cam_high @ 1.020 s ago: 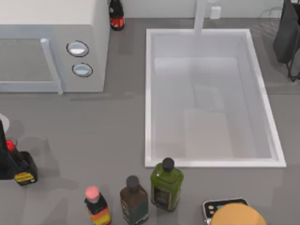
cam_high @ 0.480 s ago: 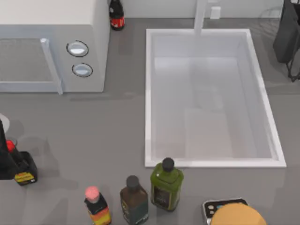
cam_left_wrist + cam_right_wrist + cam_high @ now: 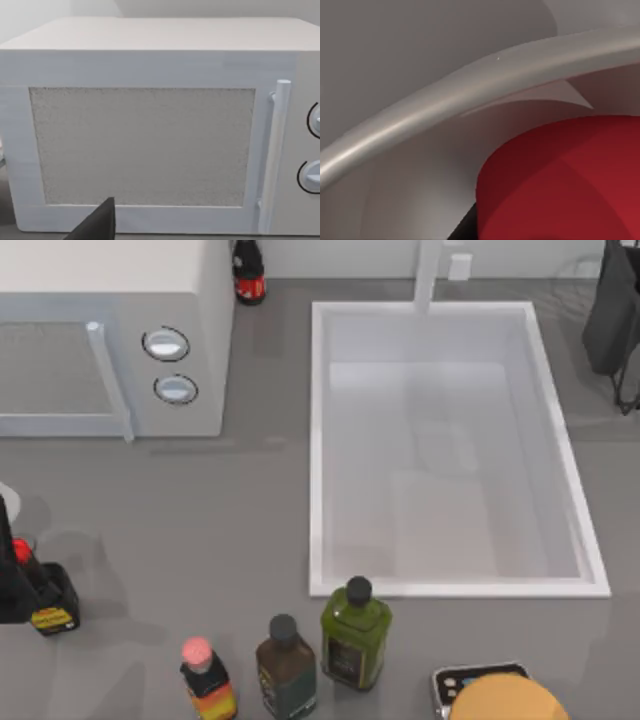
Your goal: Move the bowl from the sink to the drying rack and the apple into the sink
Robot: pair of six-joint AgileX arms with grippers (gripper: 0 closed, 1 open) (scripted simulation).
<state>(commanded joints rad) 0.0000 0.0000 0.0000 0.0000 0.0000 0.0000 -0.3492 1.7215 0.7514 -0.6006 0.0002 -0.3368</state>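
Reading the sink (image 3: 445,450) along the countertop's far edge, right of centre, with only white floor and the faucet post (image 3: 428,275) inside. Judging the bowl step as probably done, though not being able to place the bowl itself. Spotting the right arm (image 3: 610,310) hanging over the countertop's far right corner. Putting the right gripper (image 3: 615,360) low there, grip state impossible to tell. Seeing a glossy red rounded surface, most likely the apple (image 3: 560,185), right up against the right wrist camera and just beside a grey curved bar (image 3: 470,85). Guessing at a close approach for pickup, since the apple needs carrying left into the sink. Finding the left arm (image 3: 8,580) parked at the countertop's left edge, facing the microwave (image 3: 150,140), staying out of the way. Not being able to tell the grip state of the left gripper (image 3: 97,225). Noting the green bottle (image 3: 355,633) just in front of the sink's near rim, worth avoiding on any low pass.
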